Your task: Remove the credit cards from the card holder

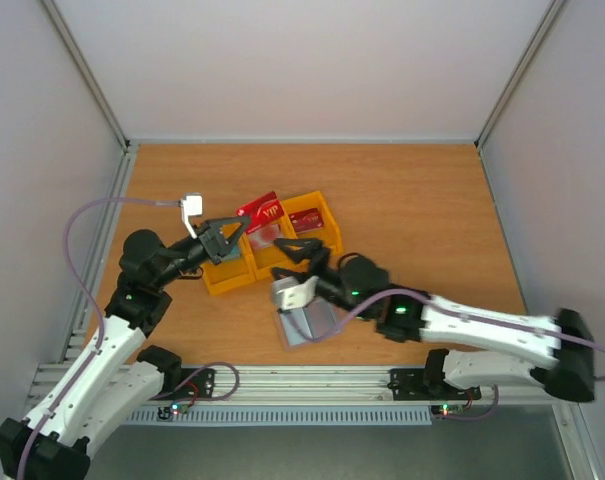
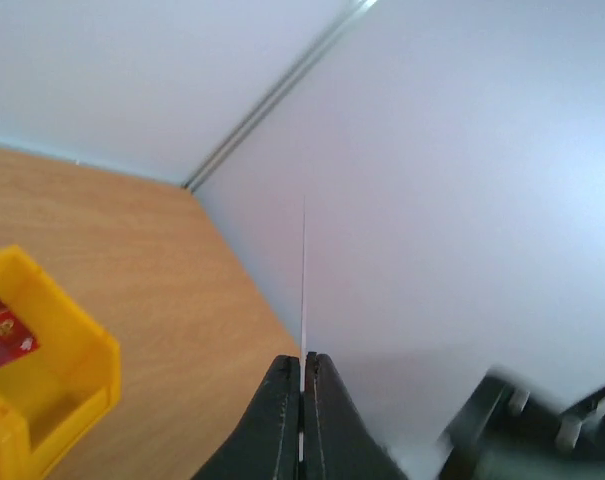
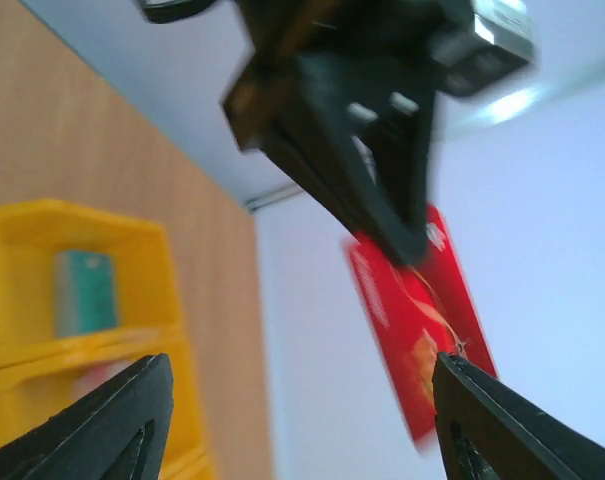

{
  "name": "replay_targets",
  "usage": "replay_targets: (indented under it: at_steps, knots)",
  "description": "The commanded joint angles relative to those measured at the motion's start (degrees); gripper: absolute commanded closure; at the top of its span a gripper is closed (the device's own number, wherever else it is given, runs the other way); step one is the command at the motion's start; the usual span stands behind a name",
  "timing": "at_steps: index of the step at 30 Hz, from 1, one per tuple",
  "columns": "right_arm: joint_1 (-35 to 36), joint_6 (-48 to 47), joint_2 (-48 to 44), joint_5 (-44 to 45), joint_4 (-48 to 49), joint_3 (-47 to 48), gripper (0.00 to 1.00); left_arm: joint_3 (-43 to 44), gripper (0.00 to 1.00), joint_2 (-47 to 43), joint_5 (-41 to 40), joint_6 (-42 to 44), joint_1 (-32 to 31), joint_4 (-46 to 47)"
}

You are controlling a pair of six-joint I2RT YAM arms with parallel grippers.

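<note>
My left gripper [image 1: 238, 226] is shut on a red credit card [image 1: 262, 211] marked VIP and holds it tilted above the yellow tray [image 1: 229, 280]. In the left wrist view the gripper [image 2: 303, 360] pinches that card [image 2: 303, 270], which shows edge-on as a thin line. My right gripper [image 1: 302, 252] is open just beside the card, and the right wrist view shows the gripper [image 3: 302, 410] with nothing between its wide jaws and the red card [image 3: 422, 330] ahead of them. The card holder [image 1: 320, 322] lies open and flat on the table under the right arm, pale blue-grey side up.
The yellow tray [image 3: 42, 225] has three compartments. A dark red card [image 1: 305, 218] lies in the right one and a teal card [image 3: 85, 292] stands in another. White walls close the table at the back and both sides. Both arm bases line the near edge.
</note>
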Motion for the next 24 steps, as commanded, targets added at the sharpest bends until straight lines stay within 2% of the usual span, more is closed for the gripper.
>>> replay_targets:
  at_steps: [1, 3, 5, 10, 18, 24]
  knots:
    - [1.5, -39.78, 15.98, -0.13, 59.8, -3.92, 0.3, 0.74, 1.0, -0.65, -8.69, -16.0, 1.16, 10.08]
    - [0.8, -46.04, 24.82, -0.36, 72.96, -0.28, 0.35, 1.24, 1.0, -0.75, -9.59, -19.07, 1.83, 10.44]
    - [0.06, -52.44, 31.11, -2.33, 79.6, 2.8, 0.4, 1.62, 1.0, -1.06, -8.0, -19.29, 1.92, 12.86]
    - [-0.69, -52.98, 33.41, -3.57, 79.97, 2.79, 0.44, 1.43, 1.0, -2.08, -7.26, -18.51, 2.69, 12.68]
    - [-1.58, -53.56, 28.43, 0.15, 79.05, -3.76, 0.43, 0.85, 1.0, -1.69, -7.32, -21.79, 5.25, 13.16]
    - [-5.29, -53.58, 30.3, -1.63, 79.61, -0.61, 0.44, 1.58, 1.0, -1.84, -4.66, -20.19, 5.18, 15.4]
